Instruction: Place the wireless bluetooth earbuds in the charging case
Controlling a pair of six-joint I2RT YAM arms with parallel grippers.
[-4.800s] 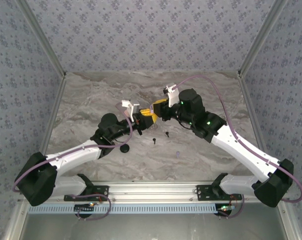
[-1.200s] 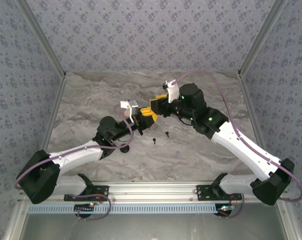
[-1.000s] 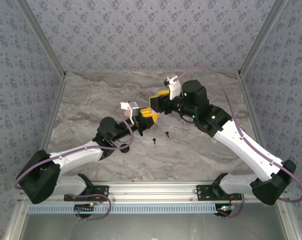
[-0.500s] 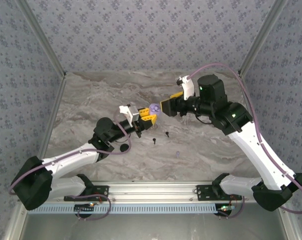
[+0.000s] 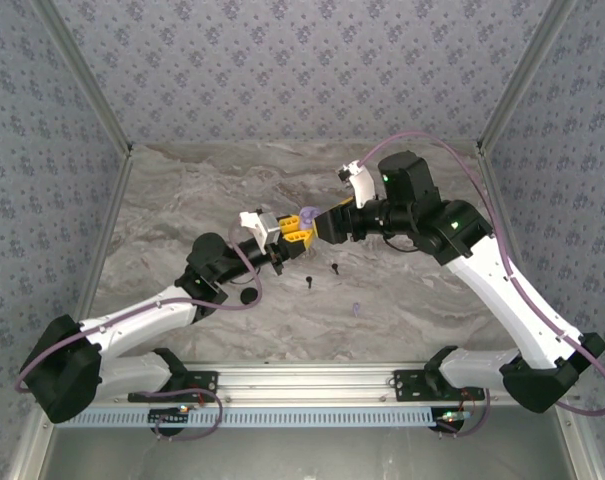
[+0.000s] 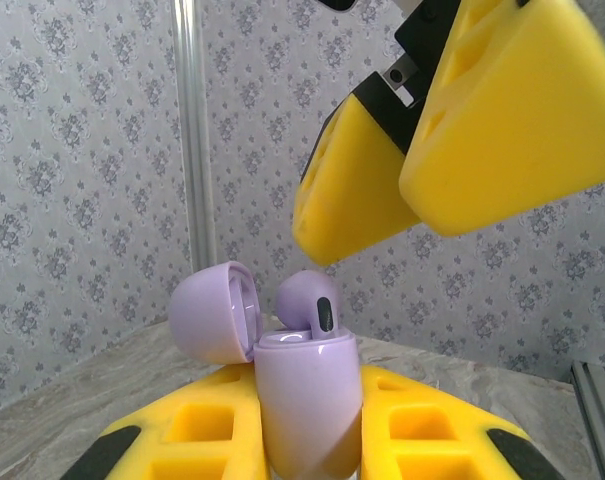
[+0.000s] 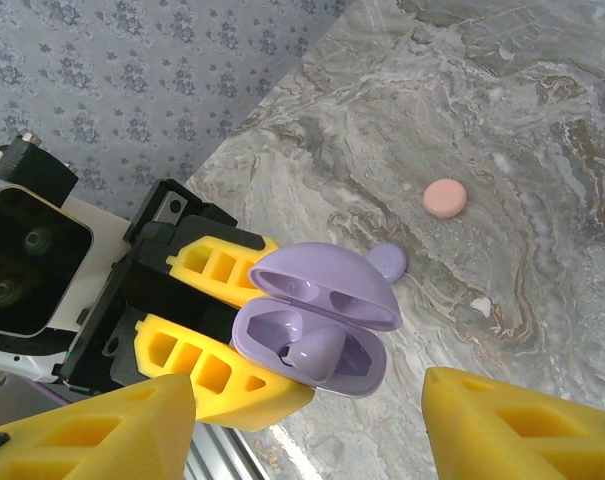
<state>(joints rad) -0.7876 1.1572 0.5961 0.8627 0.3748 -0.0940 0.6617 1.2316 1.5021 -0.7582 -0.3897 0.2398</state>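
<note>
My left gripper is shut on a lavender charging case, held upright above the table with its lid swung open. One lavender earbud sits in the case's well, its head sticking up; the other well is vacant. My right gripper hovers just right of the case, open, with nothing between its yellow fingers. In the left wrist view those fingers hang above the case. Two black earbuds and a lavender one lie on the marble.
A black disc lies by the left arm's elbow. A pink disc and a lavender disc rest on the table beyond the case. Patterned walls and metal posts enclose the marble table on three sides.
My right gripper, which was pressed at the case a second ago, has pulled back to the right and is now closing beside it. The case with its earbud stays in the left gripper.
</note>
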